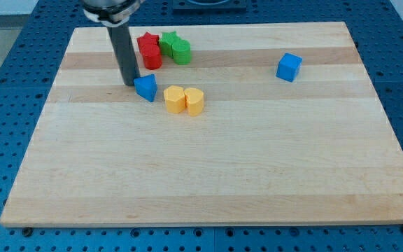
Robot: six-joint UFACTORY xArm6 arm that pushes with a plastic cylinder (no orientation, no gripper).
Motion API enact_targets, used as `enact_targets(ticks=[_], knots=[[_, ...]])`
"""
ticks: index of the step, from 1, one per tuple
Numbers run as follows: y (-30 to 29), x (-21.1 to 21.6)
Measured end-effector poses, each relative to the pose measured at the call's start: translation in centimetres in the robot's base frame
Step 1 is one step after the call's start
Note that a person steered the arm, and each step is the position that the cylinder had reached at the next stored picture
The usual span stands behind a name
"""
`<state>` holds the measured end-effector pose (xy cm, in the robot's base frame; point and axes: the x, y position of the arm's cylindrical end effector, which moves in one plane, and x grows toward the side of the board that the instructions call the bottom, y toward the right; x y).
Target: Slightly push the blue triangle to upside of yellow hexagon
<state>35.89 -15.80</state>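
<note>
The blue triangle point(146, 87) lies on the wooden board at the upper left. The yellow hexagon point(175, 99) sits just to its lower right, almost touching it, with a second yellow block point(194, 101) pressed against the hexagon's right side. My tip point(129, 83) is at the blue triangle's left edge, touching it or nearly so. The dark rod rises from there toward the view's top.
Two red blocks point(149, 50) and two green blocks point(175, 47) cluster just above the blue triangle. A blue cube point(289, 67) stands alone at the upper right. The board point(208, 175) rests on a blue perforated table.
</note>
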Motion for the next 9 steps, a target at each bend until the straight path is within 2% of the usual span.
enact_targets(ticks=[2,4,7,8,9], knots=[[-0.1,1.3],[4.3,1.3],[5.8,2.7],[5.8,2.7],[3.0,2.7]])
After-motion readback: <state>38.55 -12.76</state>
